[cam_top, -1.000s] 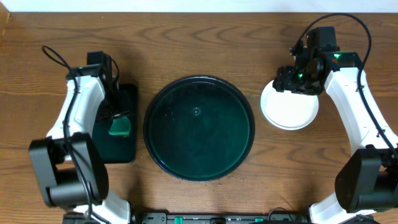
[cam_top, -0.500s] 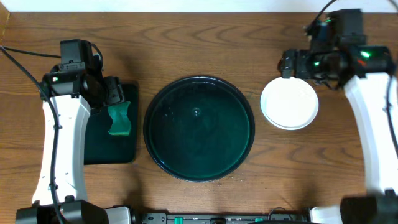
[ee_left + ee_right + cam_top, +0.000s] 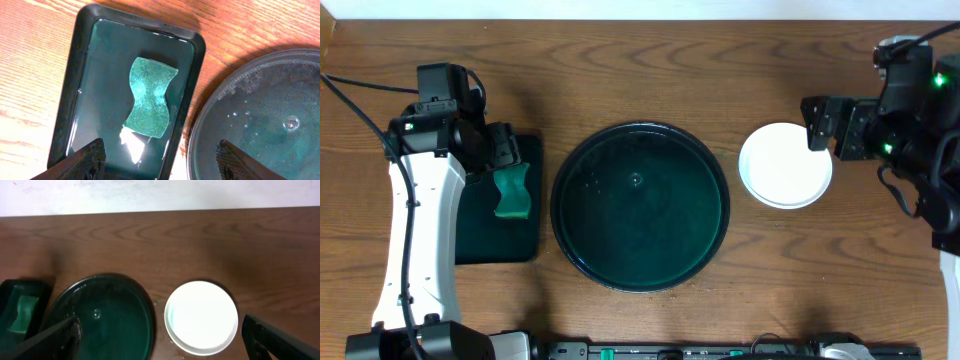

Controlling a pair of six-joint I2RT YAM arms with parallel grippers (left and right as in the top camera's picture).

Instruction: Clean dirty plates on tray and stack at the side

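Now, you see small round pale plates (image 3: 785, 165) stacked on surface, right of large round dark green tray (image 3: 640, 240), left of right jaws; both jaws released, empty; right arm nearer.

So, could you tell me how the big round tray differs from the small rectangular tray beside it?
The round tray is circular and clearly wider; the rectangular tray is a narrower oblong. The round tray holds only droplets, the rectangular tray a green sponge. The round tray sits mid-table, the rectangular tray to its left. Both are dark, glossy and raised-rimmed.
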